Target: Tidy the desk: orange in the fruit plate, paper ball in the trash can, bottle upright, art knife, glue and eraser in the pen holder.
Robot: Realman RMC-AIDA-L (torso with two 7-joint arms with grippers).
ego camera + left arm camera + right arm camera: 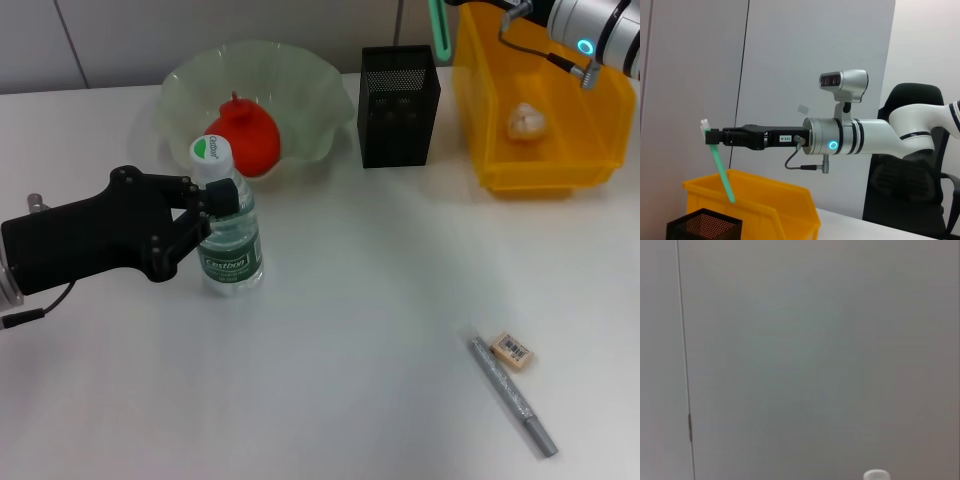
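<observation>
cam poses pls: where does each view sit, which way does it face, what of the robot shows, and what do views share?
Head: high on the body, looking forward and down at the desk; left gripper at the upright bottle.
Left wrist: on the left arm, facing level across to the right gripper holding a green stick over the trash can.
Right wrist: faces a bare wall; only a white cap.
Shared: trash can, pen holder.

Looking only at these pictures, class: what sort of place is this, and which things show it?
Probably an office or lab desk: a white table with a pen holder, an eraser, and an office chair beside a plain wall.
</observation>
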